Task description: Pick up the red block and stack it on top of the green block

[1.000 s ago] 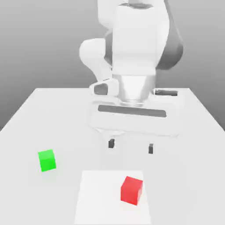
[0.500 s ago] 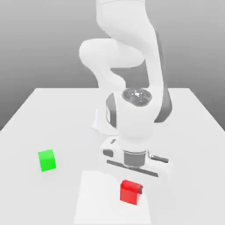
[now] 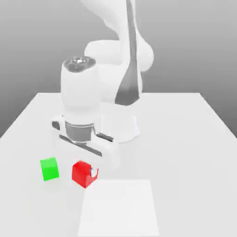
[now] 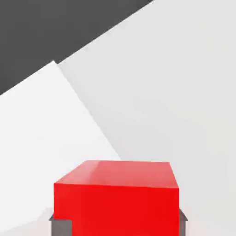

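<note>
A: Where is the small, smooth bright red cube (image 3: 83,173) at this moment?

B: In the exterior view it sits between the fingers of the white arm's end effector (image 3: 85,174), close to the white worktop (image 3: 185,139) and just to the exterior view's right of the small bright green matte cube (image 3: 49,169). The two cubes are near each other with a narrow gap between them.

A: And the end effector itself?

B: Closed on the red cube. A pale fingertip (image 3: 94,173) shows against the cube's side toward the exterior view's right. In the hand view the red cube (image 4: 117,198) sits right under the camera, with a dark grey finger pad (image 4: 60,226) at each lower corner.

A: Is the red cube resting on the worktop?

B: I cannot tell whether it touches the surface or hangs just above it.

A: Anything else nearby?

B: A brighter white square patch (image 3: 119,208) lies on the worktop, toward the exterior view's right of the red cube and nearer the camera. The green cube stands on the worktop, apart from the end effector.
</note>
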Available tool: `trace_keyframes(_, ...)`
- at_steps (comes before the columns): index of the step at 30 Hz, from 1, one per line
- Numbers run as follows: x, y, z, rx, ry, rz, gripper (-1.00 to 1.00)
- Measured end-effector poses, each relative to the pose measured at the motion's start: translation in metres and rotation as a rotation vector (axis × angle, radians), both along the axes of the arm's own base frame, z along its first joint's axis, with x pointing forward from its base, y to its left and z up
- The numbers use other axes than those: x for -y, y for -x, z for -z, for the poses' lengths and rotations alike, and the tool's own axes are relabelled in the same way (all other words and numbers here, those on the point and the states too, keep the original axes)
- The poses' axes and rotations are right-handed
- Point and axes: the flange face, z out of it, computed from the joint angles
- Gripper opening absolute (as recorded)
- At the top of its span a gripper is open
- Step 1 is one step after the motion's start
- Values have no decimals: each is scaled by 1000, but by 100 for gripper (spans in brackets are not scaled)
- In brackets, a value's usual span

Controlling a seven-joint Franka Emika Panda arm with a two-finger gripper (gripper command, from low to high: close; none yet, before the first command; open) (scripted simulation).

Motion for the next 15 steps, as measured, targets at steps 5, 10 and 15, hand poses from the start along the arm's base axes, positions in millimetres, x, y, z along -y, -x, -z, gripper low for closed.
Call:
trace_keyframes(5, 78, 75, -11, 6, -18, 126, -100)
trace_keyframes(10, 92, 90, 23, 12, -27, 153, -100)
trace_keyframes(15, 91, 91, 49, 11, -26, 152, 100)
